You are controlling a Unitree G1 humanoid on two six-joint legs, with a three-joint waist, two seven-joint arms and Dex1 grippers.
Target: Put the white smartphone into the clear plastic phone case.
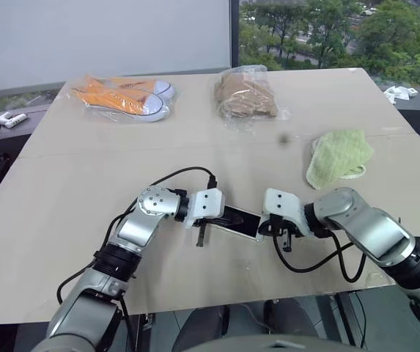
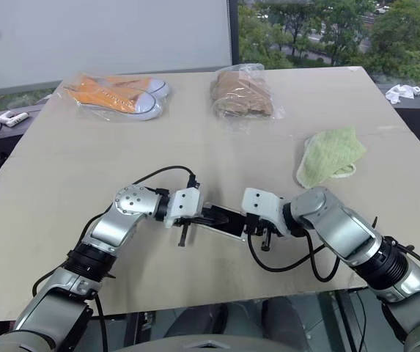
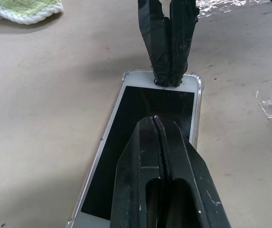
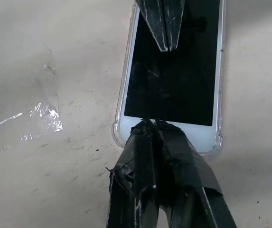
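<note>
Where the two arms meet near the front of the beige table (image 1: 70,220): white smartphone (image 3: 154,114), screen up, seated flat inside clear plastic phone case (image 3: 200,85), case rim visible as a thin transparent lip around the phone's corners in both wrist views. Left gripper (image 3: 157,121): fingers pressed together, tips resting over the black screen, holding nothing. Right gripper (image 4: 151,124): fingers likewise together, tips pressing down on the white bezel at the phone's end nearest that arm, gripping nothing. Grippers facing each other from opposite ends of the phone, apart but close. Whether the phone is fully snapped in along its long edges: not certain from these angles, though all visible corners appear seated. Scrap of crinkled clear film (image 4: 43,118) lying on the table just beside the phone. Farther back, on the robot's right: green cloth (image 1: 336,155), loosely folded. At the far middle: clear bag holding brown material (image 1: 245,94). At the far left: pair of orange sneakers with white toe caps (image 1: 125,95), also in clear wrapping. Black cables (image 1: 316,260) looping from both wrists across the tabletop.
</note>
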